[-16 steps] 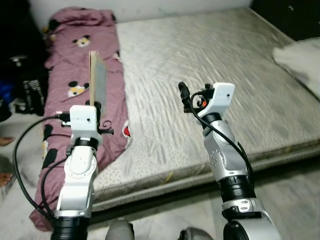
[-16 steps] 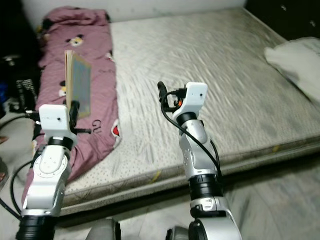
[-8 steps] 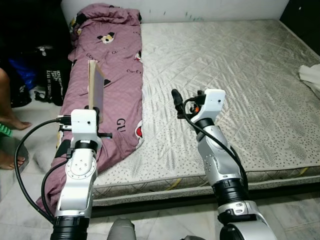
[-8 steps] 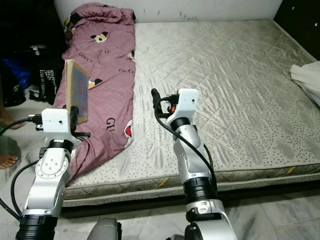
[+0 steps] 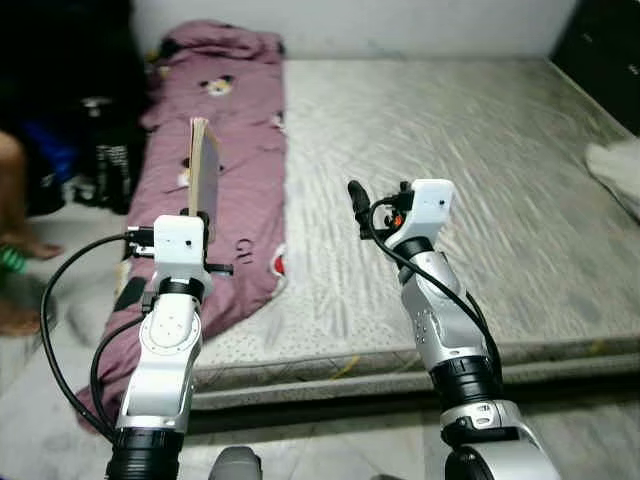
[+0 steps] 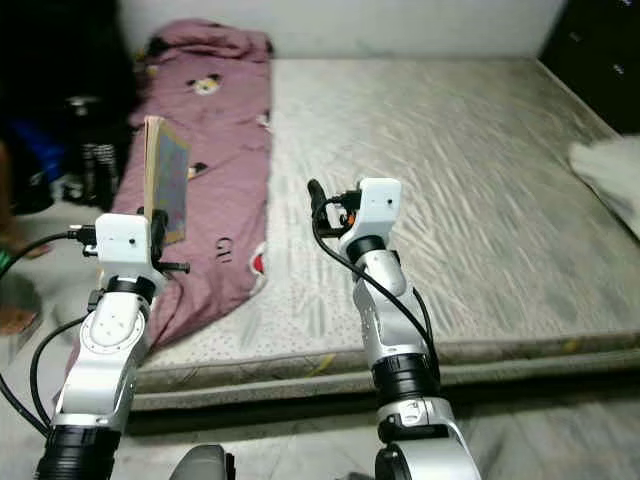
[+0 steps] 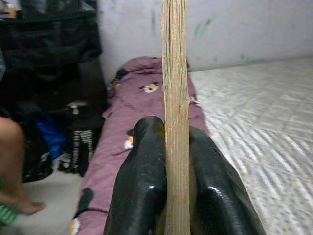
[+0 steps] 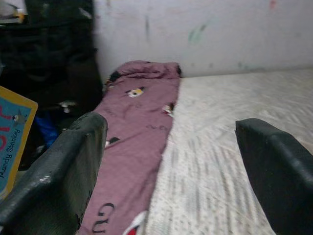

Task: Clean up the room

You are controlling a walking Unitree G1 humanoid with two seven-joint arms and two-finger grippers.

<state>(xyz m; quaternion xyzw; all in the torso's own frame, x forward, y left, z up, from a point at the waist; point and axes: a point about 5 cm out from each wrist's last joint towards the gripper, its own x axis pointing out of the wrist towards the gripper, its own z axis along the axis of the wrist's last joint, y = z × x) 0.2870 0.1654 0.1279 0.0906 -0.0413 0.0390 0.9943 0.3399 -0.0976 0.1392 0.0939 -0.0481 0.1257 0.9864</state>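
The left gripper (image 7: 176,161) is raised in front of the robot's left shoulder, its two black fingers (image 7: 142,181) pressed against both faces of a thin book with a blue cover and yellow border (image 6: 166,188); the jaws are closed on the book, and the book stands upright on its edge above the gripper, with the page edges facing the left wrist camera; the book is held in the air over the near left part of the bed, above the blanket and not touching it.

The right gripper (image 8: 171,161) is raised at about the same height in front of the robot's middle, over the near edge of the bare mattress; its fingers (image 8: 63,166) stand well apart with nothing between them, so the jaws are open and hold nothing.

A long mauve blanket printed with cartoon figures and letters (image 5: 230,110) lies bunched along the left side of a wide grey quilted mattress (image 5: 480,130); its near end hangs over the mattress edge toward the floor; a pale white cloth (image 5: 615,165) rests at the far right edge of the mattress, well apart from both grippers.

Dark bags and clutter (image 5: 100,150) stand on the floor to the left of the bed; a person's bare leg and foot (image 5: 12,210) show at the left edge of the head views.
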